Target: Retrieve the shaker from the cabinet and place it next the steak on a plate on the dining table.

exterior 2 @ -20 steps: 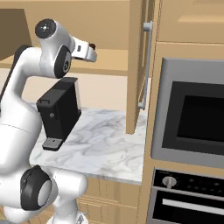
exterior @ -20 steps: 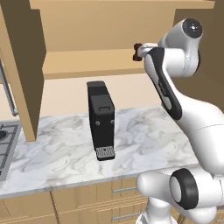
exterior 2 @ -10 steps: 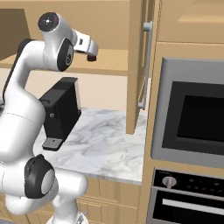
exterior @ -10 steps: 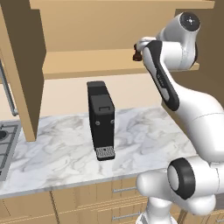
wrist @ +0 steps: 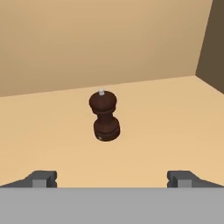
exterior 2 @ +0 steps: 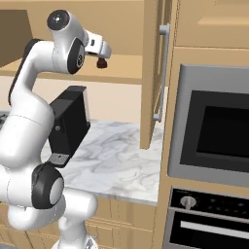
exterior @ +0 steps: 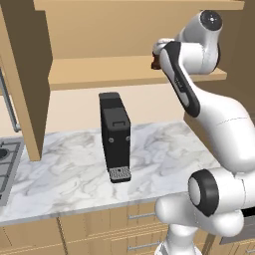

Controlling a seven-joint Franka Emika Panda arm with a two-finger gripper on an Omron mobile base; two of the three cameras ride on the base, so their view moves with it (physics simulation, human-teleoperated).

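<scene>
The shaker (wrist: pixel 104 116), small and dark reddish-brown with a round knob top, stands upright on the cabinet shelf (wrist: pixel 166 118). My gripper (wrist: pixel 112 179) is open. It faces the shaker from a short way in front, and nothing is between its fingertips (wrist: pixel 43 178). From the sides, the shaker (exterior 2: pixel 101 62) (exterior: pixel 155 63) peeks out just past my hand on the tan shelf (exterior: pixel 99 69). The steak, the plate and the dining table are out of view.
A black coffee machine (exterior: pixel 115 137) stands on the marble counter (exterior: pixel 64 164) under the shelf. Open cabinet doors hang at the left (exterior: pixel 25 74) and right (exterior 2: pixel 153 73). A built-in oven (exterior 2: pixel 214 126) fills the wall to the right, and a stove edge (exterior: pixel 5 159) shows at far left.
The arm has lifted and its upper joints have swung higher, bringing the hand level with the shelf. The shaker has not moved. The gripper has stayed open.
</scene>
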